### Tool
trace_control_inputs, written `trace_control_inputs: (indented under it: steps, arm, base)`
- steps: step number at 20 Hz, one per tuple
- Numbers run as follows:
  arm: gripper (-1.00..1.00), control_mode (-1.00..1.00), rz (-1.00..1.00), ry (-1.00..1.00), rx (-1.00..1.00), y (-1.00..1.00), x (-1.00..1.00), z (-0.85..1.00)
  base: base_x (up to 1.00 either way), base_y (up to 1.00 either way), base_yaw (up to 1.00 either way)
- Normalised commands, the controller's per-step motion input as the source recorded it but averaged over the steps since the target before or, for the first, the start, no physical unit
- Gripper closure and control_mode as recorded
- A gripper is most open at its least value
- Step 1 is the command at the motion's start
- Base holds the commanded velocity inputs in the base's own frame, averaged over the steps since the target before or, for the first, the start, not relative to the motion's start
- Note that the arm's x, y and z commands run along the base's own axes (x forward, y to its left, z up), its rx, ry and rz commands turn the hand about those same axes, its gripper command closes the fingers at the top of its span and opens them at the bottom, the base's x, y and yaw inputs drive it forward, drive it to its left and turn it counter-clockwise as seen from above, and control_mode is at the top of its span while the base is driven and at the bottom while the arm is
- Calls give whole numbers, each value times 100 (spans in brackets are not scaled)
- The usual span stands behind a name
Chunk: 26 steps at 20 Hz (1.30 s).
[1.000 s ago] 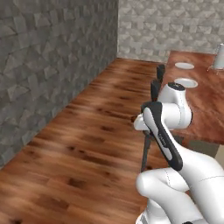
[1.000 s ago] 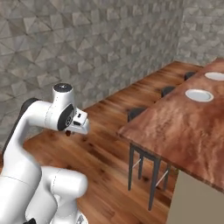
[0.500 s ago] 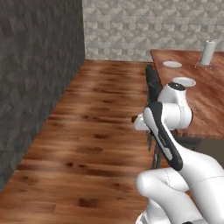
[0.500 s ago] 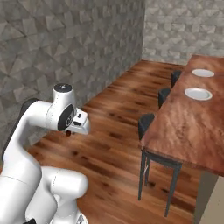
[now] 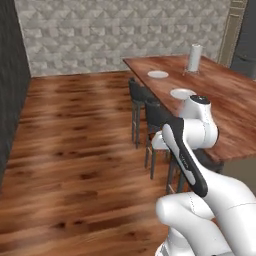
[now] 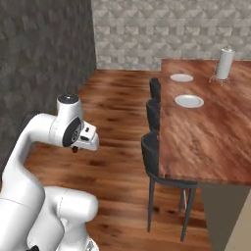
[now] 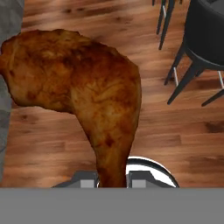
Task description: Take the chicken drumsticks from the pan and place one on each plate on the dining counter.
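From the left base camera, the white arm with dark joints stands folded upright beside the long reddish-brown wood-grain dining counter (image 5: 230, 105). Two flat round white plates, the nearer plate (image 5: 182, 93) and the farther plate (image 5: 158, 74), lie bare on its top, near a white paper-towel roll (image 5: 194, 57). Half a second ago the counter sat off to the right; now the whole view has swung to face it, so the base has turned.

From the right base camera, the arm bends at the elbow, its gripper (image 6: 75, 149) tucked low under the wrist over the wooden floor, well apart from the dark stools (image 6: 153, 156).

In the hand camera, the jaws are clamped on the narrow end of a browned orange chicken drumstick (image 7: 83, 92), hanging above the floor planks.
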Motion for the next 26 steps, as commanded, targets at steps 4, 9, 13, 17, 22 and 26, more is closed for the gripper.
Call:
trace_control_inputs:
  steps: [4,9,13,17,22,26]
  arm:
    - [100,100,0,0,0,0,0,0]
    - [100,100,0,0,0,0,0,0]
    - [100,100,0,0,0,0,0,0]
    - [100,100,0,0,0,0,0,0]
    - [100,100,0,0,0,0,0,0]
    - [100,100,0,0,0,0,0,0]
  base:
    - [75,59,-62]
    - [71,64,-58]
    - [53,78,-47]
    - [43,82,-44]
    - [39,80,-46]
    - [53,57,-66]
